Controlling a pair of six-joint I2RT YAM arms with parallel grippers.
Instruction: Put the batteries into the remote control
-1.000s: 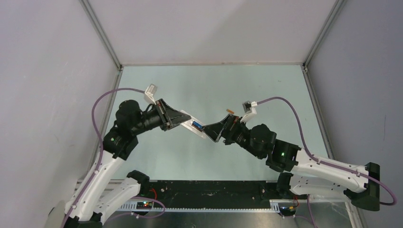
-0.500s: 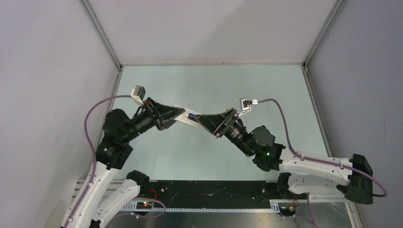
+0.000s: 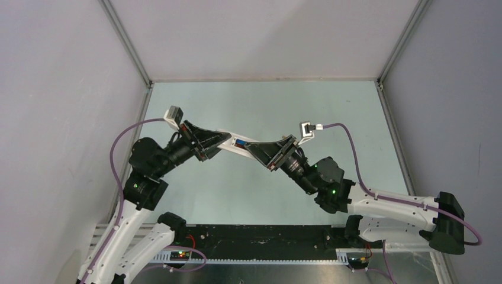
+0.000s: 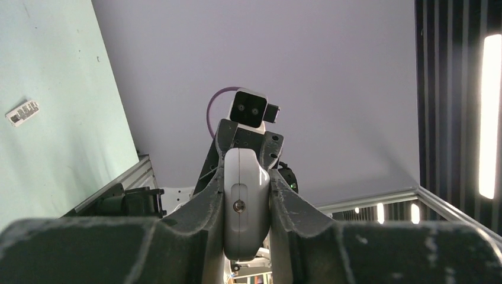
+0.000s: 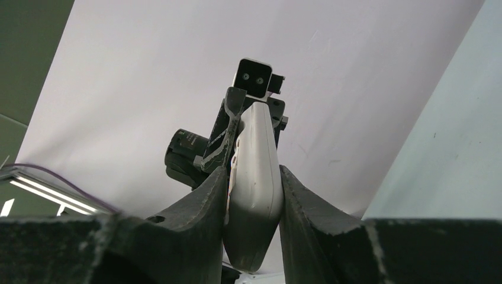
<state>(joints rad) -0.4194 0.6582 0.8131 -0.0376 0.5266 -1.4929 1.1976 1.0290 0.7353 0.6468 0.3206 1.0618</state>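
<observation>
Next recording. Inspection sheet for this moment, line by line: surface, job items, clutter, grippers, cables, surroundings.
Surface: pale green table, a few small specks.
Job's things: remote control held in the air between both arms; blue battery showing in its upper face; orange battery not seen.
Clutter: one small pale ridged strip lying on the table.
Grippers: left gripper and right gripper, jaws shut on opposite ends of the remote.
Cables: left purple cable and right purple cable loop free off the wrists.
Surroundings: grey walls, metal frame rails.
</observation>
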